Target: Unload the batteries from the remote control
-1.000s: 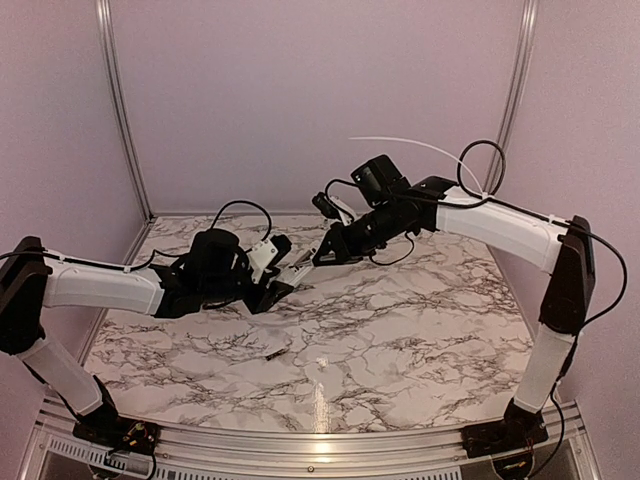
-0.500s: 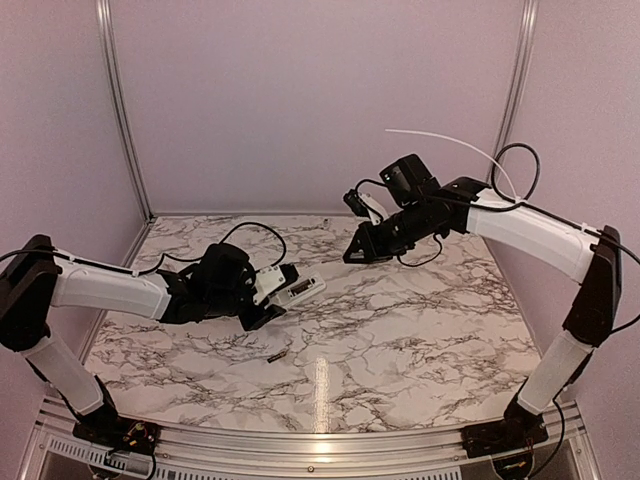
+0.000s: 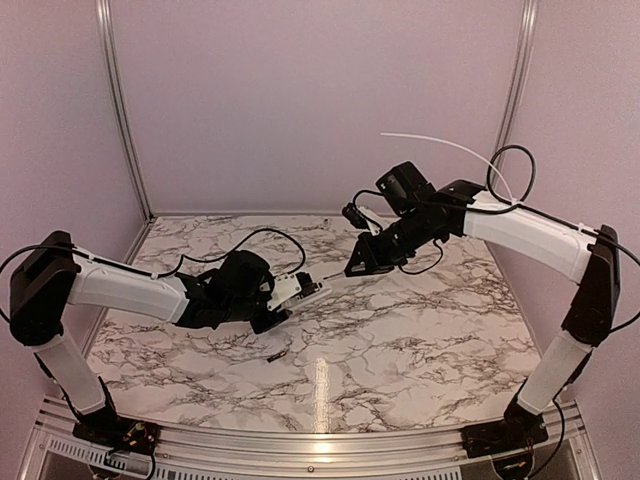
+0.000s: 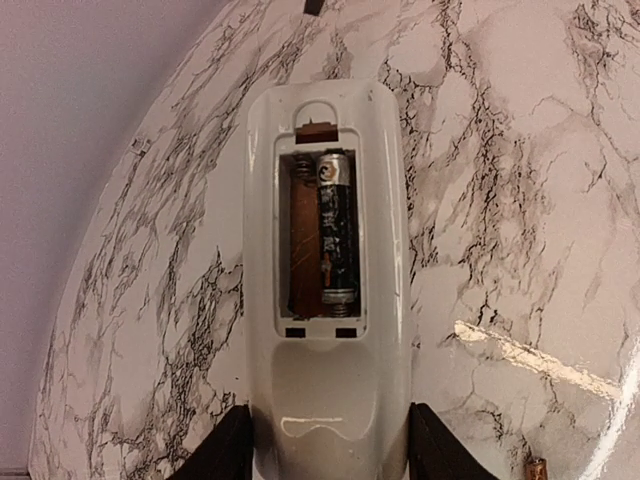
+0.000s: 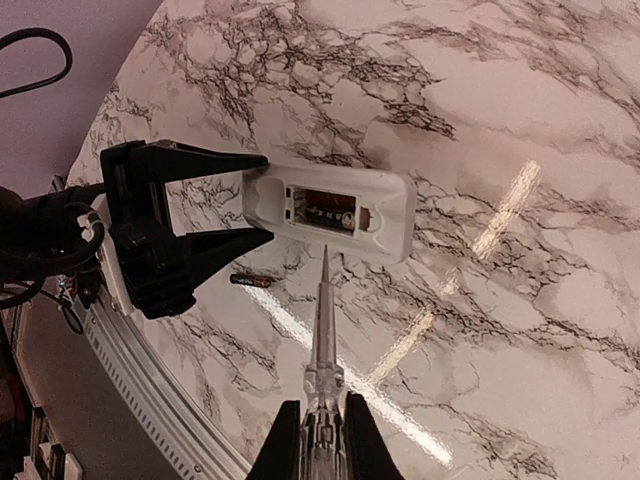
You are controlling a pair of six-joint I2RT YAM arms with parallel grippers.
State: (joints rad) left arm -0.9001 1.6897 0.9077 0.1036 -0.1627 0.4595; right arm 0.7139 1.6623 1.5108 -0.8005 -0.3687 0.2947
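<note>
My left gripper (image 4: 328, 425) is shut on the near end of the white remote control (image 4: 328, 390) and holds it back side up above the marble table (image 3: 430, 340). Its compartment is open. One dark battery (image 4: 338, 240) sits in the right slot, and the left slot shows bare brown. A second battery (image 3: 275, 354) lies loose on the table below the remote (image 3: 302, 289). My right gripper (image 5: 322, 408) is shut on a clear pointed tool (image 5: 322, 320). The tool's tip hangs just short of the remote's (image 5: 330, 212) long edge.
Purple walls with aluminium posts (image 3: 116, 110) close in the table at the back and sides. A metal rail (image 3: 300, 445) runs along the near edge. Black cables (image 3: 250, 240) loop over the left arm, and a white cable (image 3: 440, 145) arcs above the right arm.
The right gripper drew the tool back up and to the right, then came down toward the remote again. The left gripper lowered the remote a little. A battery still lies on the table.
</note>
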